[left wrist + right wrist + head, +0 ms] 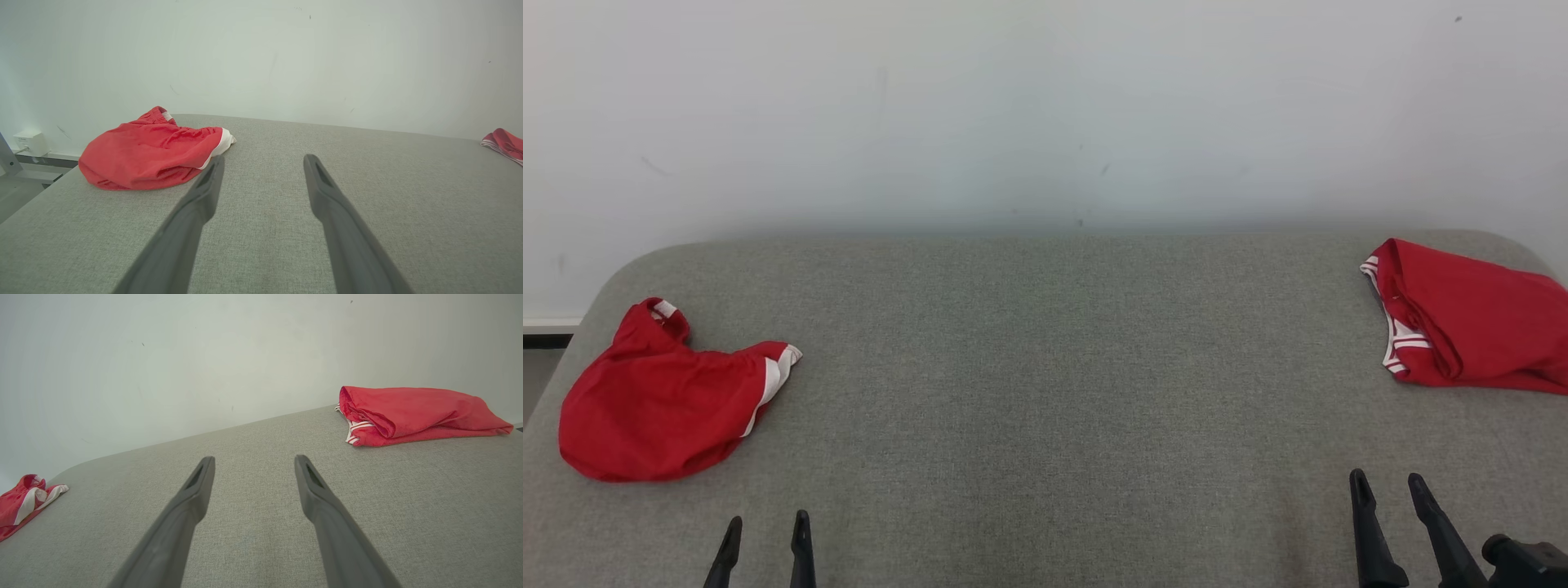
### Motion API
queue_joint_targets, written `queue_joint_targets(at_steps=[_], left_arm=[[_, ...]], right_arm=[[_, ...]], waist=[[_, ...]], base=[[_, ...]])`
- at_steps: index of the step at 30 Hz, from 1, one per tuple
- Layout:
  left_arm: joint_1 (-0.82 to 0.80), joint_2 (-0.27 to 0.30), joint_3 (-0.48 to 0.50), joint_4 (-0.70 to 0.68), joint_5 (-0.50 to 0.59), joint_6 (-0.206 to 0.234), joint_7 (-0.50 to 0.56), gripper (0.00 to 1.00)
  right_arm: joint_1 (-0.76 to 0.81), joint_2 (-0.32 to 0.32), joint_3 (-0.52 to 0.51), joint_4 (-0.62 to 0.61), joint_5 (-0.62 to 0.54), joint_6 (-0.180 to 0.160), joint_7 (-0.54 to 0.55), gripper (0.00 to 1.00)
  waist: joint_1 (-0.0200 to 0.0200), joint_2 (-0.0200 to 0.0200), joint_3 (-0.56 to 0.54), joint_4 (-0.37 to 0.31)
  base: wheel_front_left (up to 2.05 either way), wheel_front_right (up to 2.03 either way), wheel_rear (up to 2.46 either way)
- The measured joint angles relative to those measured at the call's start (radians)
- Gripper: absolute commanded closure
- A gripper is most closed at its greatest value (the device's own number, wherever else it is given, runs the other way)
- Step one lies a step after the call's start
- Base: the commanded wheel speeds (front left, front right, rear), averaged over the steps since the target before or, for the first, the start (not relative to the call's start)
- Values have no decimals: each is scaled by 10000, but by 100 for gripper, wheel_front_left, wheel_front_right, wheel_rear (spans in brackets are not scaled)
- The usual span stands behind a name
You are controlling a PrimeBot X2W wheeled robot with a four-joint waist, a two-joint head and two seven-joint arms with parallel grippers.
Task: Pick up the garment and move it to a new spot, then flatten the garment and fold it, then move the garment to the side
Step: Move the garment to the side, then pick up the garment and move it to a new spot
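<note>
While left hand (769,518) and right hand (1386,476) hover open, empty over the near table (1045,367) edge, crumpled red garment (662,400) lies untouched far left, so pickup looks unstarted; next probably needs left hand reaching over to pinch a fold.

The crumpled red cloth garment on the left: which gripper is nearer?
Left. The left gripper is just short of the crumpled red cloth garment; the right gripper is far across the grey fabric table.

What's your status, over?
Left pincer open, right pincer open, both empty. Crumpled red garment left, untouched. Second red garment far right. Nothing in the way.
</note>
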Motion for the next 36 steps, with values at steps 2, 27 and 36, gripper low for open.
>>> queue_joint_targets(at_steps=[2,27,36], left_arm=[[-2,0,12,0,0,0,0,0],[-155,104,65,111,69,-33,0,0],[-79,255,209,92,31,100,0,0]], right_arm=[[0,6,2,-2,0,0,31,0],[260,176,222,171,104,0,-52,0],[249,259,351,295,130,0,-125,0]], waist=[[0,0,5,-4],[1,0,37,1333],[1,0,91,2658]], base=[[0,0,0],[0,0,0],[0,0,0]])
